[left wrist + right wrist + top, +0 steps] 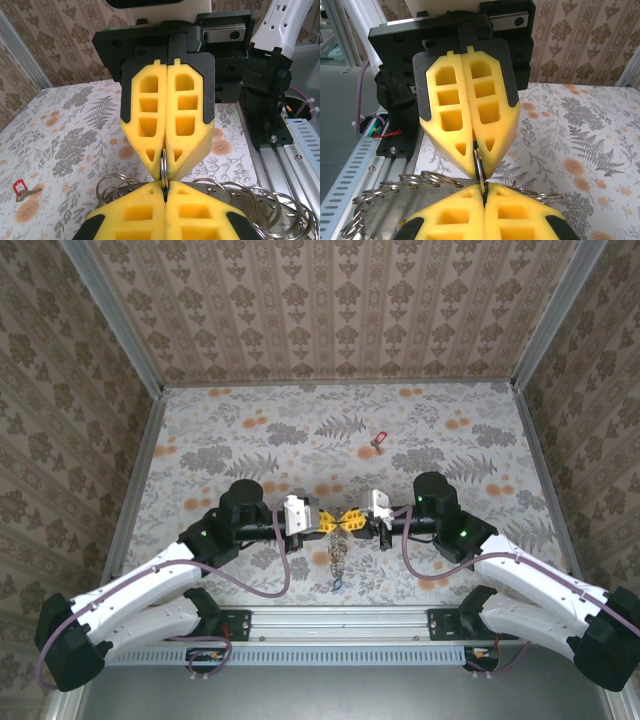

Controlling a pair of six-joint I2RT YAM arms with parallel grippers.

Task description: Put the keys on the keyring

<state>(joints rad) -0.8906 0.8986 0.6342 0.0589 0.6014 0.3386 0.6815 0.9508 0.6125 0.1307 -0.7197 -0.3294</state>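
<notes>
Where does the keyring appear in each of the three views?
Top external: keyring at centre, just below where the yellow fingertips meet.
Left wrist: keyring loops along the bottom, mostly right.
Right wrist: keyring loops at lower left.
Shared landmark: the yellow fingertips pinching one loop.

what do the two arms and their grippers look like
The left arm and right arm match: white shells on the lower links, black joints and wrists, a purple cable looping along each. The left gripper and right gripper are black-bodied with a white block, ending in wedge-shaped yellow plastic fingers with rectangular hollows and black backing.
</notes>
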